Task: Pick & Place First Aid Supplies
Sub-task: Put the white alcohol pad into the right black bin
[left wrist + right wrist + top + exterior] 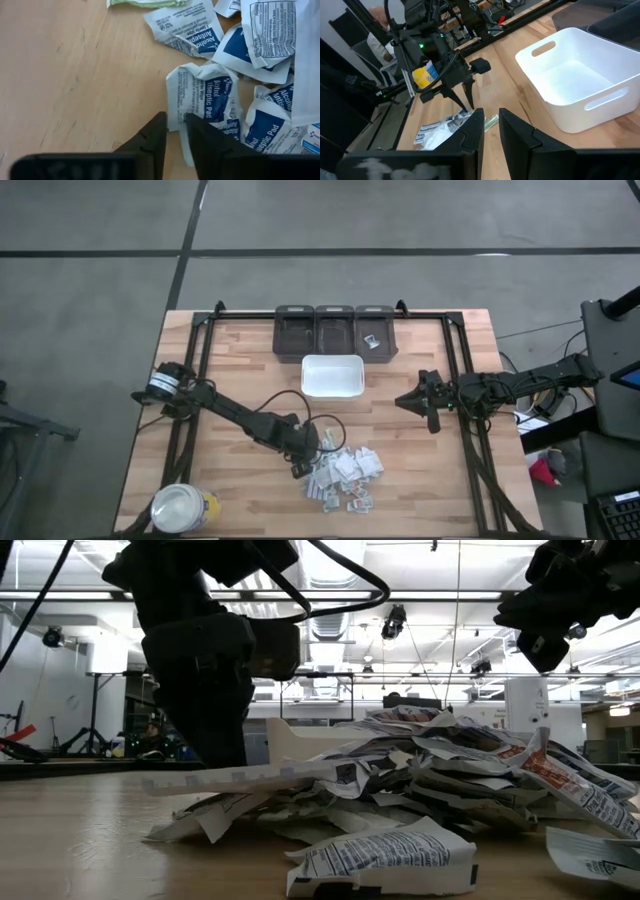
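The first aid supplies (342, 475) lie in a loose pile of small white packets near the table's front edge, one over another. My left gripper (303, 463) reaches down at the pile's left side and is closing on a white and blue antiseptic pad packet (205, 95). My right gripper (402, 401) hovers at the table's right, above the wood, with a narrow gap between its fingers (490, 120) and nothing in it. The white tray (332, 376) stands beyond the pile. My left gripper has the packet's left edge (176, 112) between its two fingers, which slant steeply down from the table's left. Only that edge strip sits in the gap. The rest of the packet leans against its neighbours in the pile.
Three dark bins (320, 330) stand in a row at the far edge; the right one holds one packet (372, 341). A white-lidded yellow jar (183, 508) sits at the near left corner. Bare wood stretches left of the pile (70, 75).
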{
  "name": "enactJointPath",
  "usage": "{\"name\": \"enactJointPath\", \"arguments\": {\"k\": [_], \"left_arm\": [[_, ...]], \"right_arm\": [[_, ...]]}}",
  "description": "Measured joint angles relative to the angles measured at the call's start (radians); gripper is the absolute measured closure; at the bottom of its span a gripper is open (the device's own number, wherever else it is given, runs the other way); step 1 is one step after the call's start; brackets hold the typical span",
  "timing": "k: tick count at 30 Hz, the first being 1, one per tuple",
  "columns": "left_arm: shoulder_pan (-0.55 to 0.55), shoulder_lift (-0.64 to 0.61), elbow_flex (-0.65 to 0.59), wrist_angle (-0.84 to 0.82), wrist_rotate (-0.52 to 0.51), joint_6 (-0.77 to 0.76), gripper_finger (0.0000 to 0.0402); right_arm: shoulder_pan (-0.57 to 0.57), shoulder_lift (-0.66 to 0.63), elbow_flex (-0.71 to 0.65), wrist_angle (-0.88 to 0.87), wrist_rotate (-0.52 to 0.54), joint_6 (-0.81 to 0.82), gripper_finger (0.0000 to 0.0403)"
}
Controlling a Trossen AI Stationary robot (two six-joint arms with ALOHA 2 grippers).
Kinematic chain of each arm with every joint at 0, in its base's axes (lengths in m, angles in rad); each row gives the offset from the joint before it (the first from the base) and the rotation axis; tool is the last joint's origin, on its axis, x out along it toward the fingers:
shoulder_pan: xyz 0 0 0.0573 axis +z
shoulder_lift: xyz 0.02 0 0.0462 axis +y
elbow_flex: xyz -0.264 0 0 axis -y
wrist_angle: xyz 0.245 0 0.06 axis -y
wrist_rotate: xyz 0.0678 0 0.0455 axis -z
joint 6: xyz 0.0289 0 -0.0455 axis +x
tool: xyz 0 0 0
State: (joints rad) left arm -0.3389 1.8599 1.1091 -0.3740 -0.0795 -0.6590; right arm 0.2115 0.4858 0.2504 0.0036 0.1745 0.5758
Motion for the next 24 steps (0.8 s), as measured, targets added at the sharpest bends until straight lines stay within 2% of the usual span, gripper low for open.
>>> {"name": "enactJointPath", "arguments": {"k": [6, 12, 24], "left_arm": [[0.001, -0.007, 0.000, -0.006, 0.003, -0.005, 0.0394], [-0.001, -0.026, 0.003, 0.001, 0.032, -0.005, 0.0399], [0.000, -0.027, 0.006, 0.007, 0.017, -0.006, 0.0401]], "right_arm": [[0.000, 0.000, 0.000, 0.000, 0.000, 0.000, 0.0346], [0.000, 0.000, 0.000, 0.000, 0.000, 0.000, 0.0346], [0.000, 0.000, 0.000, -0.001, 0.000, 0.000, 0.0346]]}}
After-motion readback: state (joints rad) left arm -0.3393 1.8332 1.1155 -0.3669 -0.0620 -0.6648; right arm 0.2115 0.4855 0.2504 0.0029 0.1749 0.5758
